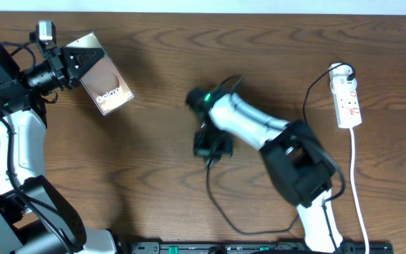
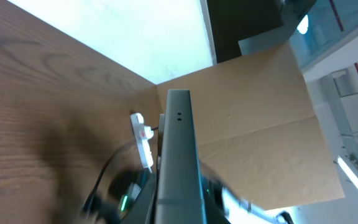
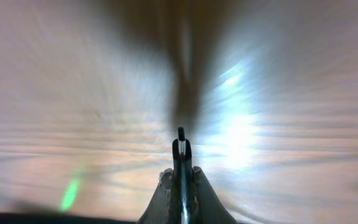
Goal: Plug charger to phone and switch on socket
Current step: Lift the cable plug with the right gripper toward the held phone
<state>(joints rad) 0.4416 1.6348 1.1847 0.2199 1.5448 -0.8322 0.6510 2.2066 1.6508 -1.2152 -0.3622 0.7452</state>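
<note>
Nearest the robot's base, the thin black charger (image 1: 208,185) lies in a loose curve on the wooden counter (image 1: 154,212) and runs up to the right fingers (image 1: 210,151), which hang over the middle of the counter. In the right wrist view these fingers (image 3: 181,179) are pressed together on the charger's small connector tip (image 3: 181,140), which sticks out ahead of them above a blurred surface. Farther off to the left, the left fingers (image 1: 76,62) pinch one short end of the phone (image 1: 104,81), its lettered face turned up and its body angled across the far-left part of the counter; it is held well clear of the wood. The left wrist view shows the phone (image 2: 178,162) edge-on, pointing across the counter toward the socket (image 2: 143,140), with a brown cardboard panel (image 2: 260,124) behind. The white socket (image 1: 348,95) lies at the far right, well apart from the phone, with a white plug (image 1: 345,70) at its far end.
</note>
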